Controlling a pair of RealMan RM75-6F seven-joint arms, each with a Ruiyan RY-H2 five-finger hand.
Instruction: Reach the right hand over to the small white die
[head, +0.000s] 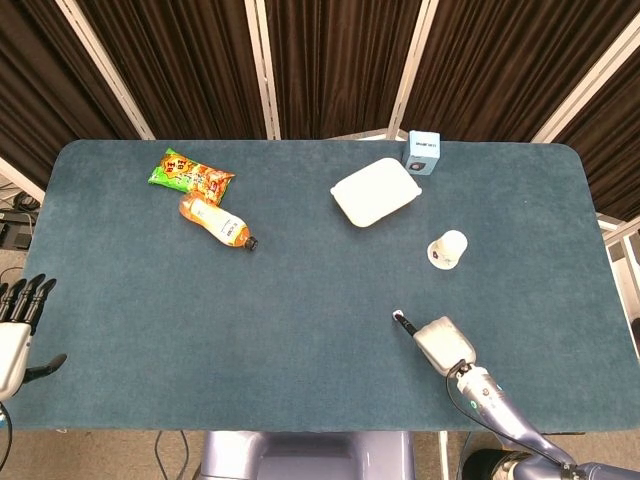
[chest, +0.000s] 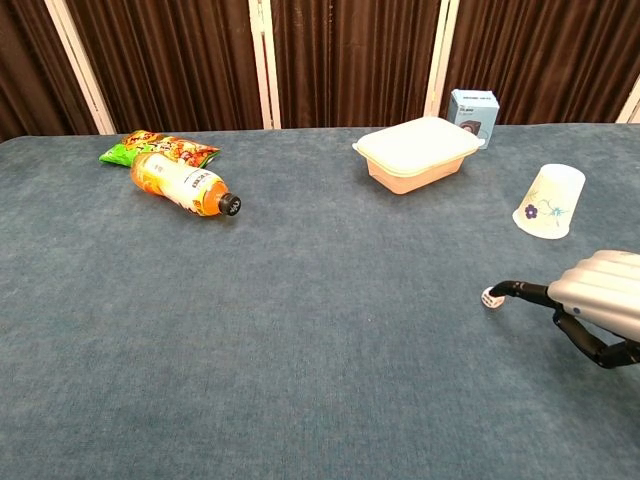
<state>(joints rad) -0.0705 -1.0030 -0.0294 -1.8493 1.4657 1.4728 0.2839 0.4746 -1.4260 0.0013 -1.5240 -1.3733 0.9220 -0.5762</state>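
The reach looks all but done. On the blue surface (head: 300, 290) the right hand (chest: 600, 290) lies low near the front edge, one dark finger stretched out so that its tip meets the small white die (chest: 489, 297), which it partly covers; in the head view only a white speck shows at that fingertip. The other fingers curl underneath with nothing between them, so this hand grasps nothing. What may be left is a small settling over the die.

Taking the die as landmark: the cream lidded box (head: 376, 191) sits well behind it, the orange drink bottle (head: 214, 222) lies on its side far to the left, the snack bag (head: 189, 173) just behind that bottle, the little blue carton (head: 422, 151) behind the lidded box, and the paper cup (head: 447, 249) behind and to the right. None of them stands in the way. The left hand (head: 20, 320) hangs off the surface far to the left, fingers straight and released.
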